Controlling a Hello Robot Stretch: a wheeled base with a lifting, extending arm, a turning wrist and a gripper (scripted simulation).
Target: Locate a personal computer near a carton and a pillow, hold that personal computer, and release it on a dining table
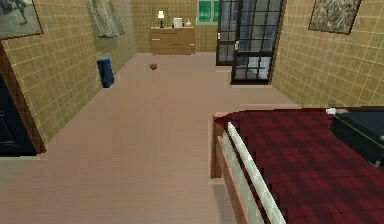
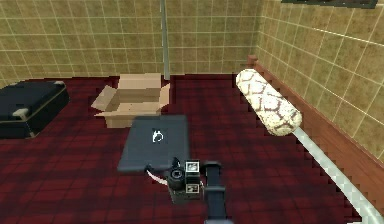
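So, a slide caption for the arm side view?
Closed laptop on the red bed, open carton beyond it, pillow at right.

You saw the arm [image 2: 213, 201] as a dark square bar. At its far end sat two small white squares [image 2: 192, 168] with black marks, beside the gripper [image 2: 158, 177], dark-bodied with two thin fingers.

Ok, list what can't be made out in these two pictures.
Arm side view: whether the tool holds anything; the flat dark grey laptop lies behind it on the dark red plaid bedcover.
Arm side view: the black suitcase, cut by the left edge.
Forward view: the small brown blob, too small to name.
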